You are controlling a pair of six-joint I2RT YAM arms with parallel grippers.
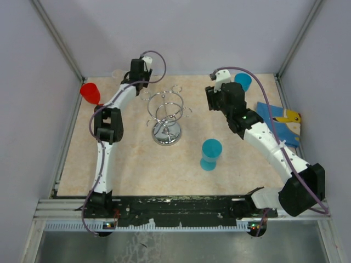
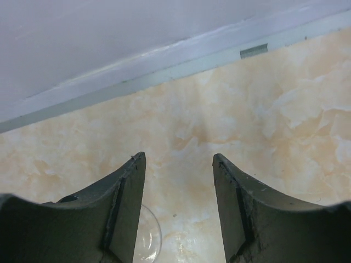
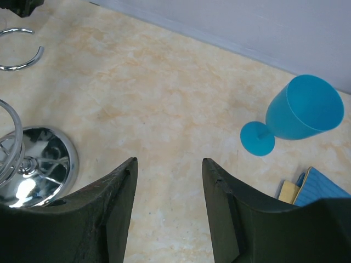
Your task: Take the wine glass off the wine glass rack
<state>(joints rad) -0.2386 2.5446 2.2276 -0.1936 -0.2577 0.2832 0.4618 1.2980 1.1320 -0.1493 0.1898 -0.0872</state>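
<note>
Though unclear from top, clear glass [image 2: 148, 236] by L gripper [image 2: 178, 160]; it and R gripper [image 3: 169, 162] part-open, empty.

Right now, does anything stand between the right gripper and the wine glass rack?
Nothing visible does. In the right wrist view only bare table lies between the right gripper and the wine glass rack at its left; the blue glass stands off on the other side.
</note>
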